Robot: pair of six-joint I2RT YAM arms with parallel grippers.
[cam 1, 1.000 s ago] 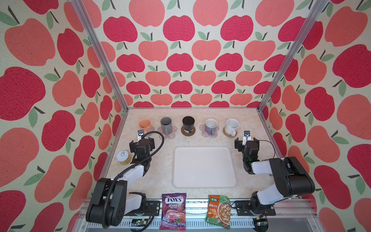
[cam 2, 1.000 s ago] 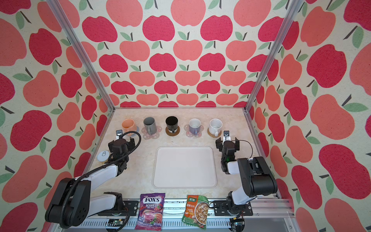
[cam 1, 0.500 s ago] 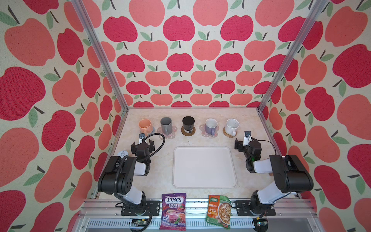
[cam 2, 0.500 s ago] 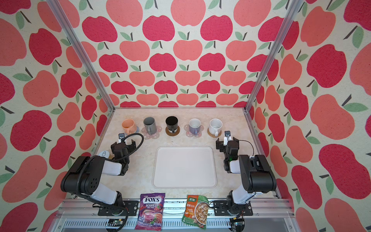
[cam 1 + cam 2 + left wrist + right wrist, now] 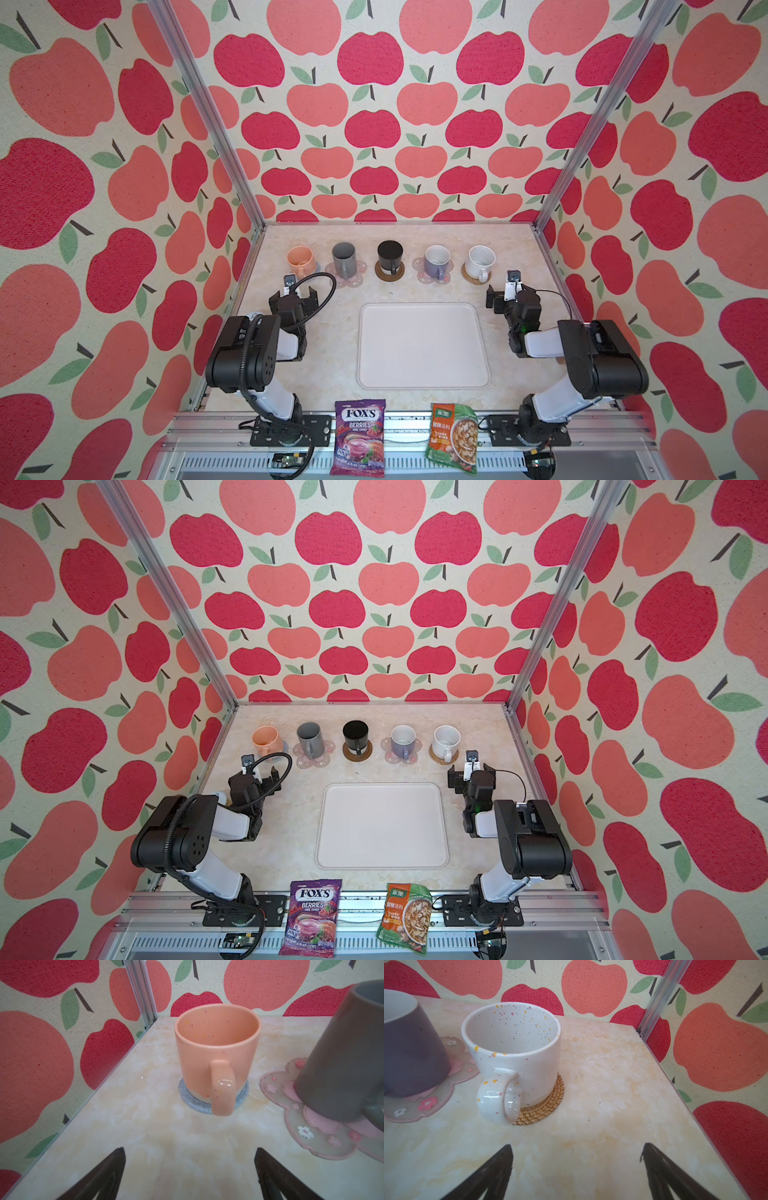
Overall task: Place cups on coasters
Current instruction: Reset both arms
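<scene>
We find the peach mug (image 5: 217, 1051) on its blue-grey coaster (image 5: 185, 1095) and the speckled mug (image 5: 517, 1053) on its rattan coaster (image 5: 546, 1103), at the back of the worktop (image 5: 332, 332); we judge them stiff, glazed, slippery, breakable; best taken by handle or rim; both arms' jaws gape, empty.

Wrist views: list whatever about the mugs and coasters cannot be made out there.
- Grey mug, left wrist view: rim and handle partly cut off by the picture edge.
- Lavender mug, right wrist view: most of it cut off by the edge.
- Blue-grey coaster, left wrist view: middle hidden under the peach mug.
- Rattan coaster, right wrist view: mostly hidden under the speckled mug.
</scene>
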